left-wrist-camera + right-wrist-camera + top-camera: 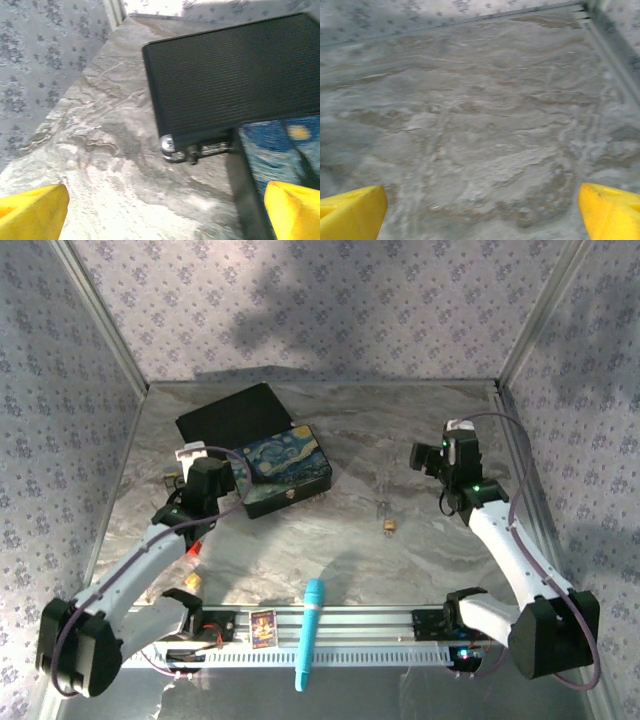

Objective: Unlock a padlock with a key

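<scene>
The tiny brass padlock (387,527) lies on the marbled table, middle right. A thin silvery sliver, the key (381,506), lies just behind it. My left gripper (205,462) hovers at the left beside the painted box, far from the lock. In the left wrist view it (165,210) is open, its yellow fingertips (32,212) wide apart over the table and part of the painted box. My right gripper (445,448) is at the back right, beyond the padlock. It (482,212) is open too, with only tabletop between its yellow fingertips (610,212).
A blue swirl-painted box (288,470) with its lid shut and a black panel behind it sits back left; its hinge (192,149) is in front of my left gripper. A light-blue stick (310,635) crosses the front rail (380,620). A small red-orange piece (193,550) lies by the left arm.
</scene>
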